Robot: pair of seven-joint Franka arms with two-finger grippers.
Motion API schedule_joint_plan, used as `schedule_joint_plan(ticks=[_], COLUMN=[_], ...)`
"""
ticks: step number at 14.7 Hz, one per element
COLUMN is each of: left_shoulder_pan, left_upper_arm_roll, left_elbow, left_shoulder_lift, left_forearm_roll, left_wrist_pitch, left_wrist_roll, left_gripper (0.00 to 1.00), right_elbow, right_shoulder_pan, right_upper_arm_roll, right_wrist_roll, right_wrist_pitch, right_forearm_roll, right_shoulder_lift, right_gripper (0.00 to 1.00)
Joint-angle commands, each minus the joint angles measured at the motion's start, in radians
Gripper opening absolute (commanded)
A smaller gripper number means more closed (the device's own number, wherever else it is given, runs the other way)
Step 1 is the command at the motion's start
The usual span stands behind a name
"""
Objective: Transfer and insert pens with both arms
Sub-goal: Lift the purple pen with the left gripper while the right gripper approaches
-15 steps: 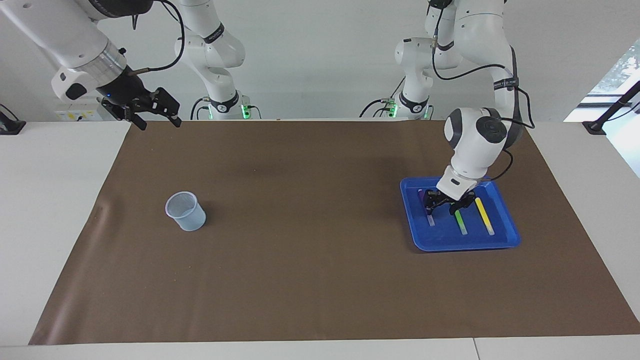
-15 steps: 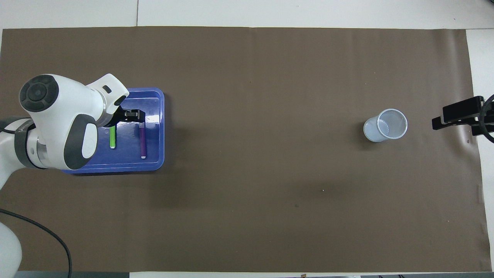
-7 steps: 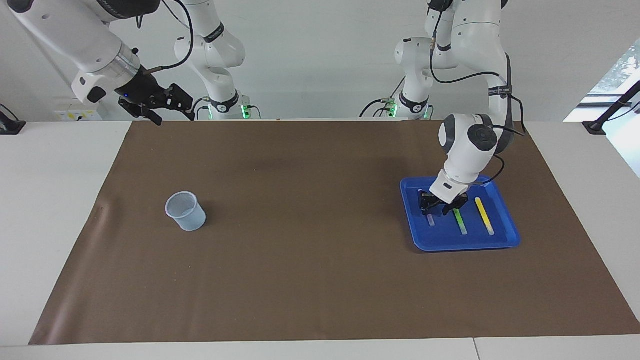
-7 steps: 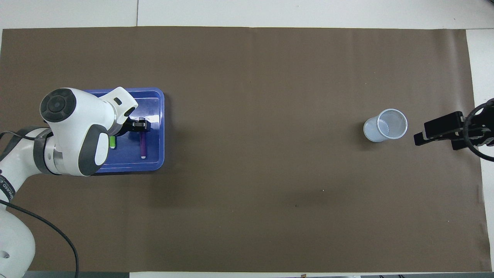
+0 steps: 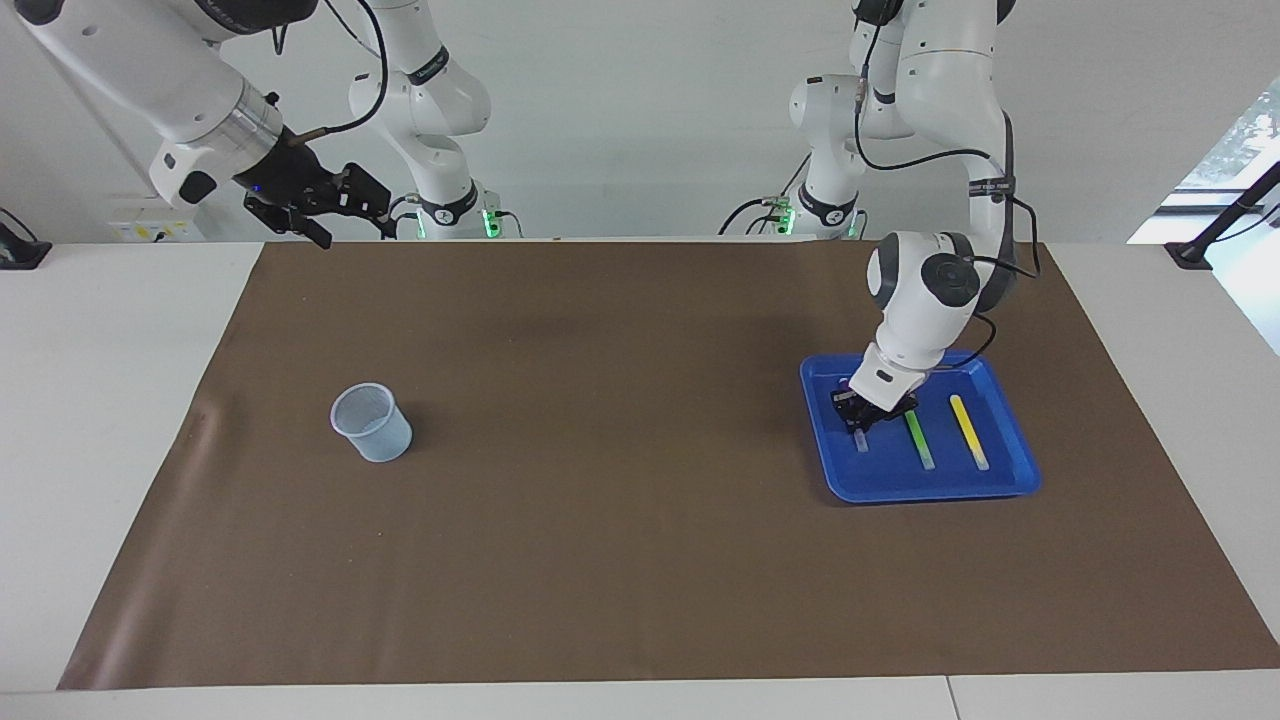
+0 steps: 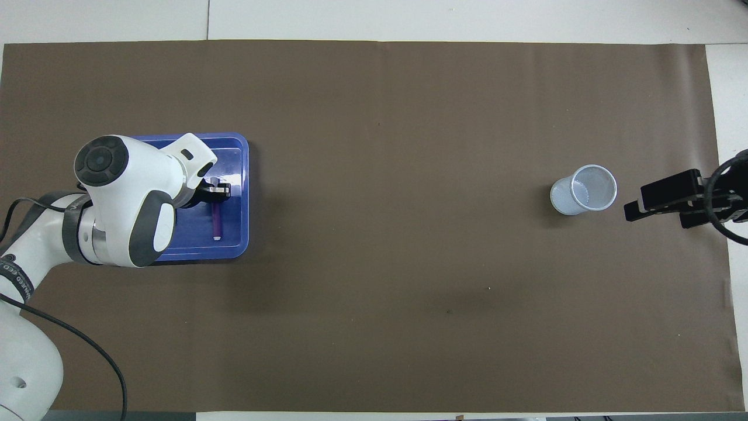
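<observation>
Jaws clamped: left gripper [image 5: 866, 415] on thin purple plastic pen [image 6: 216, 217], tray edge; right gripper [image 5: 352, 231] open. Light, stiff, slippery; hold mid-barrel.

White surface [image 5: 100, 400] under a brown mat [image 5: 620, 560]; plain white wall [image 5: 640, 120] at the robots' end, bright window [image 5: 1240, 150] toward the left arm's end.

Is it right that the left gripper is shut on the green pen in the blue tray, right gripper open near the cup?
No. The left gripper is shut on the purple pen in the blue plastic tray, per the overhead view; the rest holds.
</observation>
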Motion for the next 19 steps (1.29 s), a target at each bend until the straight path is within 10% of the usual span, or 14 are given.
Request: schedule_joint_plan(ticks=[1,11,19], left_shoulder_pan=[-0.011,-0.009,-0.161], left_upper_arm_roll=[0.011,0.007,0.007], left_elbow=[-0.012,0.223,0.448], left_shoulder_lift=[-0.002,-0.015,0.019], left_forearm_roll=[0.018,0.003,-0.27], left_wrist_pitch=[0.015,-0.252,-0.329], left_wrist_roll=[-0.028,-0.192,-0.839], left_gripper=[0.0,0.0,0.0], right_elbow=[-0.03,-0.048,-0.327], right_shoulder_pan=[-0.009,-0.011,-0.015], right_upper_arm_roll=[0.002,0.002,0.001], right_wrist_roll=[-0.031,-0.042,-0.022], right_wrist_pitch=[-0.004,0.04,0.241], right_forearm_roll=[0.019,0.062,0.388], right_shoulder_lift=[-0.026,-0.028,-0.155], right_gripper=[1.0,1.0,1.0])
